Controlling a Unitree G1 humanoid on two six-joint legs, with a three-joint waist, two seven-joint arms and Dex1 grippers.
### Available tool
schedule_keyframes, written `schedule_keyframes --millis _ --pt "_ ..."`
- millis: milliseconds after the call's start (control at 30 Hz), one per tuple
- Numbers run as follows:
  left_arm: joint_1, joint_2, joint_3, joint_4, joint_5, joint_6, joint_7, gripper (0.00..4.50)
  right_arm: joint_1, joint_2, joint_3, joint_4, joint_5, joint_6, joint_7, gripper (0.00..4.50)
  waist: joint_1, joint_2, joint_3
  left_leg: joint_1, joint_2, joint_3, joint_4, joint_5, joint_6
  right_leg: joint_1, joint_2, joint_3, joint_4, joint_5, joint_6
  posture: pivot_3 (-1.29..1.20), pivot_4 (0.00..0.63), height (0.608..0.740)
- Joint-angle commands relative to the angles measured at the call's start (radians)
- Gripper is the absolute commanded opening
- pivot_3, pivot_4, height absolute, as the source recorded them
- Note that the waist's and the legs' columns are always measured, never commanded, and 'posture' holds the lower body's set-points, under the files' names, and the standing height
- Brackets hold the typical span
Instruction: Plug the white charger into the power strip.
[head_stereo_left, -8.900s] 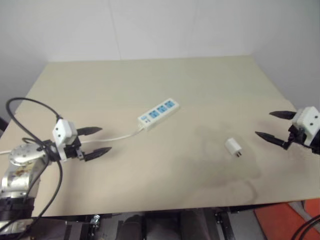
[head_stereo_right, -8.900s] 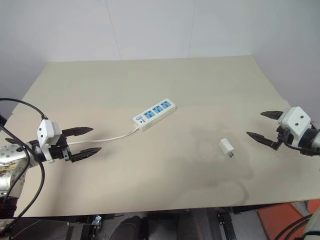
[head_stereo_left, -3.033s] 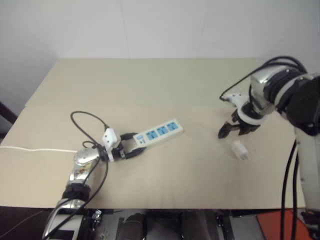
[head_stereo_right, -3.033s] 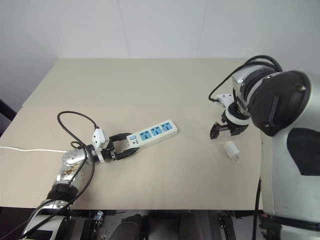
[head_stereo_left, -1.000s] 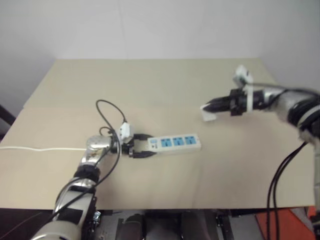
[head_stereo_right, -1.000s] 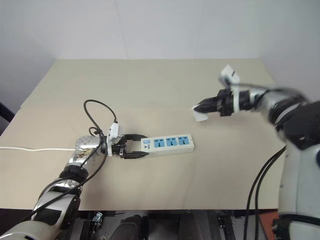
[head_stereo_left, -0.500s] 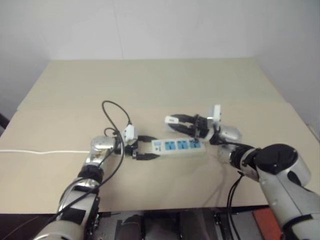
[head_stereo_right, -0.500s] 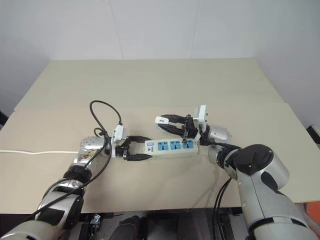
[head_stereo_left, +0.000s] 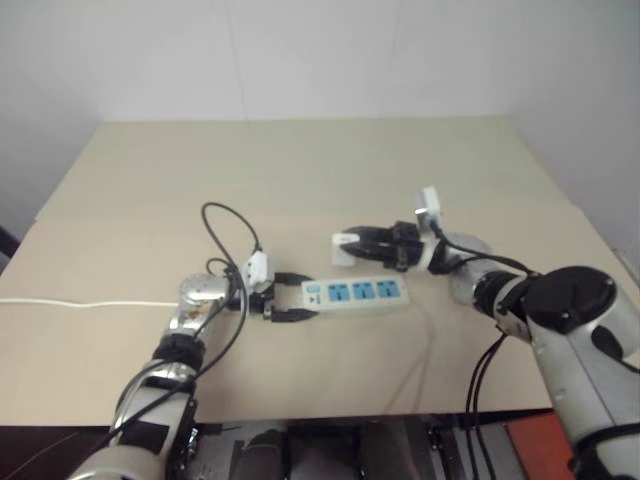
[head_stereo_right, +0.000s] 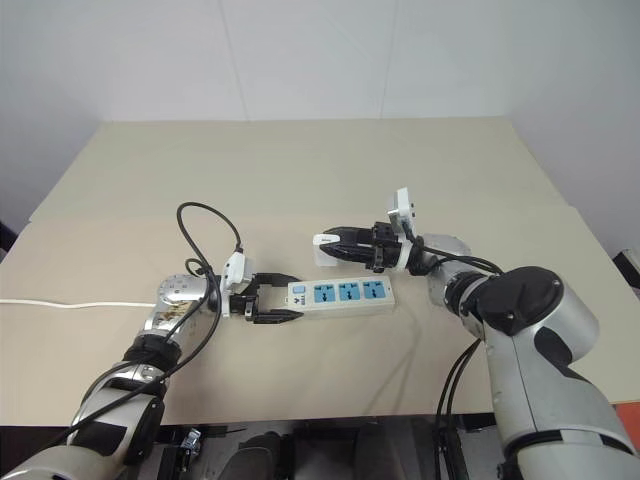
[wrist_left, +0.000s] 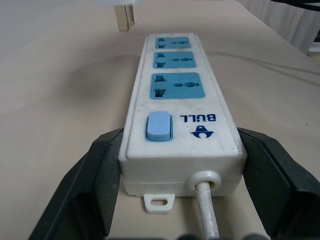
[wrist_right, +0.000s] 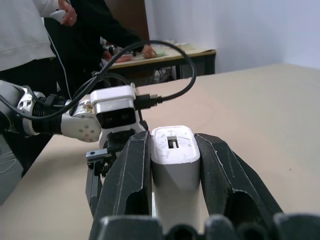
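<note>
Broadly, the beige table carries everything, with a white wall behind its far edge; a seam runs across the top from side to side. In the right wrist view, people stand at a second table further back in the room.

Next in size, the power strip lies flat near the middle of the table, somewhat toward the near edge, sockets up, its cord trailing off toward the left edge. The left gripper straddles its switch end, one finger against each long side, so it looks braced there.

Smallest, the white charger is clamped between the right gripper's fingers and held in the air just beyond the strip's far side, above its switch end. In the left wrist view its prongs point down, off to the side of the sockets.

The likely trouble is alignment: the prongs are not over a socket, so pressing down from here would strike the casing or the table. A tilted charger could jam or twist in the grip. If the left hold is loose, the strip may slide under the push.
</note>
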Motion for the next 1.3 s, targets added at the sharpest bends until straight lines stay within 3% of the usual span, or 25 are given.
schedule_keyframes --millis 33,1300 --pt "0.005 0.005 -0.005 -0.019 0.003 0.011 0.000 3.22 -0.012 0.010 0.001 0.024 0.026 -0.008 0.006 1.11 0.000 0.000 0.000 0.000 0.000 0.000 0.000 0.000 0.000 0.000 0.000 0.000 0.000 0.000 0.000 0.00 0.150 0.740" --pt "0.025 0.001 0.000 -0.035 -0.004 0.015 0.014 3.22 0.070 0.055 0.103 0.024 0.036 -0.093 -0.020 1.11 0.001 0.000 0.000 0.000 0.000 0.000 0.000 0.000 0.000 0.000 0.000 0.000 0.001 0.000 0.000 0.00 0.150 0.740"
